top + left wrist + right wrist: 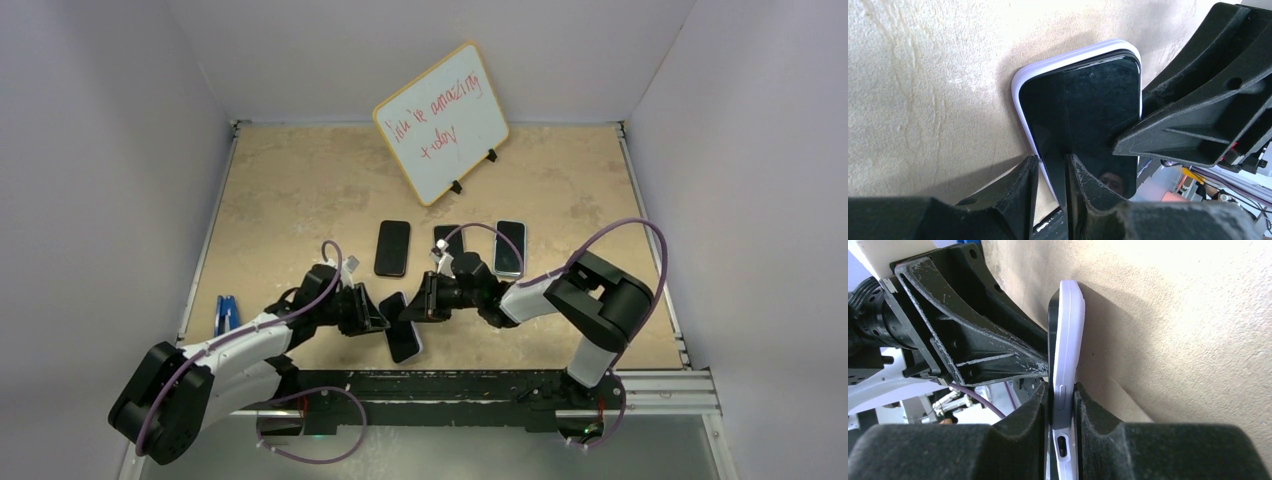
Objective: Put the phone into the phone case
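A black phone (402,335) with a dark screen (1083,115) hangs tilted just above the table's near edge. The white phone case (1020,82) wraps its back and rim, seen edge-on (1070,340) in the right wrist view. My left gripper (1053,165) comes in from the left and straddles the phone's near edge, one finger on the screen, the other's tip at the case's back. My right gripper (1062,395) is shut across the cased phone's thickness near its side buttons. Both grippers (380,318) (418,303) meet at the phone.
Three other phones (393,247) (448,240) (510,247) lie in a row mid-table. A small whiteboard (440,120) with red writing leans at the back. A blue object (226,313) lies by the left edge. The table's metal front rail (660,385) runs just below the held phone.
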Motion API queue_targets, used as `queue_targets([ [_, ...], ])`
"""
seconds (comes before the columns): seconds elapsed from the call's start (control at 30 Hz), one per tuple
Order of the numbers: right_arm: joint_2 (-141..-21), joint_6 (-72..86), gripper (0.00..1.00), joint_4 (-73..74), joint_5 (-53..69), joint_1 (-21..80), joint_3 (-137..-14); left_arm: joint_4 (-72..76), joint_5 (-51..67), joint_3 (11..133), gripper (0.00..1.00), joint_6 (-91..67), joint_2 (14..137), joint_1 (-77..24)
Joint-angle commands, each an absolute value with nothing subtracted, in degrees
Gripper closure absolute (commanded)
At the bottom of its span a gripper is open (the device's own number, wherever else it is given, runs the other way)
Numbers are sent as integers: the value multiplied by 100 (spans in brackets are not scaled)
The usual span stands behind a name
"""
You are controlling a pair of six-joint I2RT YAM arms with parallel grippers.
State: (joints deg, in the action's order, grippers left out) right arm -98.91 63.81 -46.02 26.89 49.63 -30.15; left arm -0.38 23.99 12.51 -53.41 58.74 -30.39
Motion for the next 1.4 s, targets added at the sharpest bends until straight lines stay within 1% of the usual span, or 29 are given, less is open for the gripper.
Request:
queue_targets([
  [0.0, -9621, 5925, 89, -4039, 2335, 4996, -3437, 13, 2418, 1467, 72, -5257, 5977, -3041],
  [0.07, -9620, 5890, 75, -3961, 2338, 5004, -3487, 12, 2419, 1476, 71, -5239, 6013, -3040],
  [0.1, -9630, 5891, 69, -3943, 2338, 5008, -3508, 12, 2417, 1477, 71, -5231, 6026, -3037],
  [0.17, -9669, 5870, 66, -3878, 2326, 5001, -3537, 12, 2409, 1468, 71, -5226, 6066, -3036],
  [0.2, -9682, 5850, 67, -3843, 2302, 5001, -3557, 14, 2416, 1472, 71, -5214, 6087, -3040],
  [0.23, -9685, 5840, 70, -3807, 2276, 4997, -3566, 28, 2428, 1476, 71, -5212, 6105, -3041],
  [0.27, -9681, 5817, 76, -3776, 2249, 4999, -3569, 41, 2443, 1483, 71, -5215, 6120, -3034],
  [0.3, -9669, 5786, 84, -3740, 2234, 5001, -3576, 67, 2487, 1497, 70, -5217, 6130, -3040],
  [0.37, -9591, 5748, 96, -3645, 2280, 5001, -3571, 119, 2621, 1554, 65, -5248, 6115, -3041],
  [0.4, -9494, 5748, 100, -3586, 2259, 4990, -3547, 112, 2688, 1611, 61, -5275, 6071, -3041],
  [0.53, -8854, 5472, 100, -3119, 1942, 4887, -3556, -367, 2775, 2054, 42, -5219, 5645, -3040],
  [0.6, -8430, 5326, 100, -2764, 1863, 4758, -3568, -552, 2780, 2269, 37, -5182, 5341, -3040],
  [0.67, -7984, 5290, 100, -2578, 1768, 4589, -3490, -622, 2824, 2448, 35, -5217, 5085, -3028],
  [0.77, -7381, 5159, 100, -2327, 1795, 4344, -3466, -381, 3085, 2593, 33, -5414, 4903, -3023],
  [0.87, -6895, 5074, 100, -2254, 2046, 4251, -3506, 545, 3565, 2515, 31, -5759, 4943, -3018],
  [0.93, -6641, 5160, 100, -2419, 2152, 4230, -3436, 1075, 3767, 2473, 31, -5934, 5042, -3015],
  [1.17, -6110, 5738, 100, -3225, 2722, 4142, -3137, 1949, 4140, 2460, 31, -6122, 5248, -3010],
  [1.37, -5716, 6096, 100, -4074, 2728, 4131, -2750, 2489, 4286, 2402, 32, -6337, 5441, -3014],
])
